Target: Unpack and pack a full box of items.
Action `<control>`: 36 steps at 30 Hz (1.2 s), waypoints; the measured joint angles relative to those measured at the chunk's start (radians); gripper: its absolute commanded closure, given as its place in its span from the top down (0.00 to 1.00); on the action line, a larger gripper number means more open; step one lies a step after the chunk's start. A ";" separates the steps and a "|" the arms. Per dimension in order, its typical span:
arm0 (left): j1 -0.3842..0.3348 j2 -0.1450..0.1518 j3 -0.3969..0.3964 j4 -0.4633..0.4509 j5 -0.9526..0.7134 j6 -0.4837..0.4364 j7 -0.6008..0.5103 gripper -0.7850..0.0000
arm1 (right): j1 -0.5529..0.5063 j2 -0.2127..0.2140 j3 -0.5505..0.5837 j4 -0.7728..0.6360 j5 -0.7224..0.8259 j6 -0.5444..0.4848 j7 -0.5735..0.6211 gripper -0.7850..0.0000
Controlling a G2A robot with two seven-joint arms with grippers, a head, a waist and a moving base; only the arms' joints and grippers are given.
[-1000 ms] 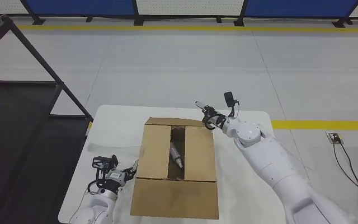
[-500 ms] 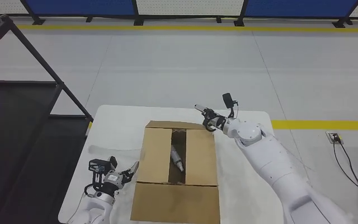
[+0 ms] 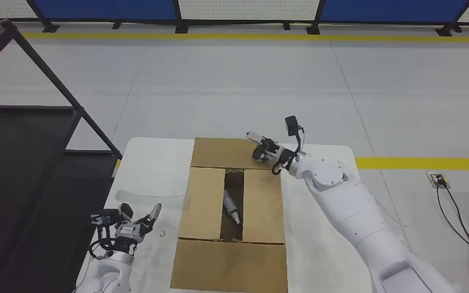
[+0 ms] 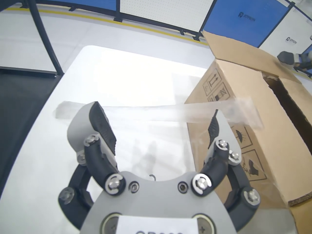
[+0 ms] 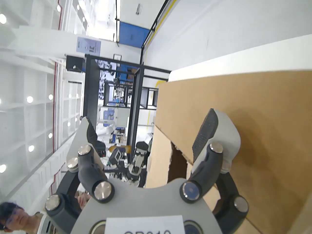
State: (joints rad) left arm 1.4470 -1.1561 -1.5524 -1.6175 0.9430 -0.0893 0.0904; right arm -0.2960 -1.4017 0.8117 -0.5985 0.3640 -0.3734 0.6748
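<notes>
While the cardboard box (image 3: 260,198) sits in the middle of the white table (image 3: 154,165), its two long flaps lie almost shut, and the narrow gap between them shows a slim grey bottle-like item (image 3: 231,203) inside. At the far end, the end flap (image 3: 223,152) is folded outward, and the right gripper (image 3: 258,145) (image 5: 148,116) is at that flap with its fingers spread and nothing between them. The near end flap (image 3: 227,264) also lies folded out. Beside the box, the left gripper (image 3: 139,212) (image 4: 156,109) hangs over bare tabletop, released and empty. A strip of clear tape (image 4: 158,114) runs from the box's side across, just past its fingertips; contact cannot be told.
</notes>
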 measured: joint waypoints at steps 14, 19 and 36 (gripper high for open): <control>0.033 0.005 -0.093 -0.011 -0.068 -0.018 -0.020 1.00 | -0.091 0.033 0.020 -0.224 -0.040 0.062 0.286 1.00; 0.034 0.005 -0.091 -0.012 -0.069 -0.019 -0.021 1.00 | -0.091 0.033 0.020 -0.223 -0.039 0.061 0.286 1.00; 0.095 -0.004 -0.073 -0.066 -0.078 -0.154 0.074 1.00 | -0.054 -0.048 -0.094 -0.110 -0.072 0.136 0.246 1.00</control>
State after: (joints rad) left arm 1.5416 -1.1600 -1.6257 -1.6835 0.8647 -0.2437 0.1643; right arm -0.3497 -1.4496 0.7179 -0.7080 0.2922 -0.2377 0.9211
